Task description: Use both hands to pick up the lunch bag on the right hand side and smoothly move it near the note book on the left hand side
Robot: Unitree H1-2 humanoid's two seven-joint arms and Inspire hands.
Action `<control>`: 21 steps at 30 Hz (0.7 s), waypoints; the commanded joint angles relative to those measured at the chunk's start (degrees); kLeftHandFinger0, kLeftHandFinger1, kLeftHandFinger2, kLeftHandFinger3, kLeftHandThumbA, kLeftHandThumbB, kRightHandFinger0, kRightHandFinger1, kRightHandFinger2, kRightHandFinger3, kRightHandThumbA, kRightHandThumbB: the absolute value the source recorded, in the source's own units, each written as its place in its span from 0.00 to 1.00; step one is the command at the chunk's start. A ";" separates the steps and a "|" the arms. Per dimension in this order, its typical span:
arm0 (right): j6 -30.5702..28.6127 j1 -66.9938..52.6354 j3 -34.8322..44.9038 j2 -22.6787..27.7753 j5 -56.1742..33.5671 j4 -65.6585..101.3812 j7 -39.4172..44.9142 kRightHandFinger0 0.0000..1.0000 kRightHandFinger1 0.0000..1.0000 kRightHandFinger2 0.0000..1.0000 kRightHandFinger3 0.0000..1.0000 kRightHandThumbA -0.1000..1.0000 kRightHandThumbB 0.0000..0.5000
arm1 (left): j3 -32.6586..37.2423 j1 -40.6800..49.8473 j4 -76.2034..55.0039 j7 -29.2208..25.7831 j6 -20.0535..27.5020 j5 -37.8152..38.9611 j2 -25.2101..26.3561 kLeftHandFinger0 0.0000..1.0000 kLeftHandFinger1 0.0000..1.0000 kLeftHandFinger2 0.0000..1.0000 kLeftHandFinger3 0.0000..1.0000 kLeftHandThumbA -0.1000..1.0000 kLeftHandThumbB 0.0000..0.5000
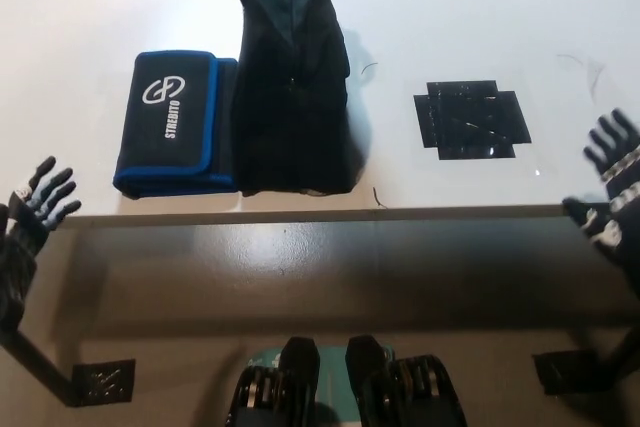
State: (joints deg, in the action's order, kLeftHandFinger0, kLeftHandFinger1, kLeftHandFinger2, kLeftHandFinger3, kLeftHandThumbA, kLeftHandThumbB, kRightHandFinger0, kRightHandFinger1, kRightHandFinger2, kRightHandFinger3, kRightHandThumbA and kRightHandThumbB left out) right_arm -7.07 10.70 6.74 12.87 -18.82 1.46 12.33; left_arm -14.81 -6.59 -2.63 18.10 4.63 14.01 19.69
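The dark lunch bag (292, 87) stands upright on the white table, its top cut off by the picture's upper edge. Its left side touches the black notebook with a blue border and white logo (172, 123), which lies flat. My left hand (30, 212) hovers at the far left, level with the table's front edge, fingers spread and holding nothing. At the far right edge my right hand (610, 187) is level with the table's front edge, fingers also spread and empty. Both hands are well apart from the bag.
A black tape cross (472, 118) marks the table to the right of the bag. The table's front edge (320, 213) runs across the middle of the picture, with a brown floor below it.
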 commanded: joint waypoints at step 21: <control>-8.62 -2.35 -2.01 0.45 3.13 -11.00 3.46 1.00 1.00 1.00 1.00 1.00 0.45 | 5.79 3.18 11.54 1.18 9.53 -3.97 2.27 1.00 1.00 1.00 1.00 1.00 0.59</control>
State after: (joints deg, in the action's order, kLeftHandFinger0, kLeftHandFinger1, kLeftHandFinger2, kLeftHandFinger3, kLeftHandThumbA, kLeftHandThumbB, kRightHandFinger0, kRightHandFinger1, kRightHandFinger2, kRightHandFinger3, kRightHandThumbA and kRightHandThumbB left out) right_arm -11.82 8.19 4.78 12.52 -15.84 -10.21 13.84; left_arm -9.30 -4.24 10.25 18.43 11.85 10.33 20.03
